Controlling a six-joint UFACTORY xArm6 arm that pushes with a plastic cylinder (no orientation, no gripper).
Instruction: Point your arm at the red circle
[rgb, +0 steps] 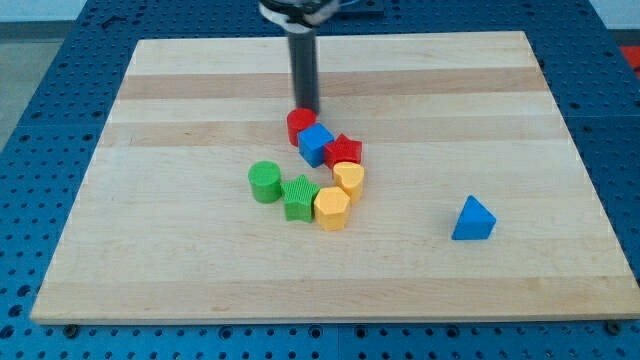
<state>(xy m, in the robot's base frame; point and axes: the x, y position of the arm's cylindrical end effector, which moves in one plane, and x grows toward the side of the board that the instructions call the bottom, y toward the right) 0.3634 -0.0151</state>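
Tip (304, 107) touching red circle (298, 124) from view's top.

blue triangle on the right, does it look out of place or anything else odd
Only that it sits alone: the blue triangle stands upright toward the view's right, apart from the cluster. Nothing looks tipped or damaged. My tip rests at the red circle, at the cluster's top.

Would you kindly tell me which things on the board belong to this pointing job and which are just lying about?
Job:
red circle
my tip, at the circle's upper edge

Lying about:
blue cube
red star
yellow heart
yellow hexagon
green star
green cylinder
blue triangle
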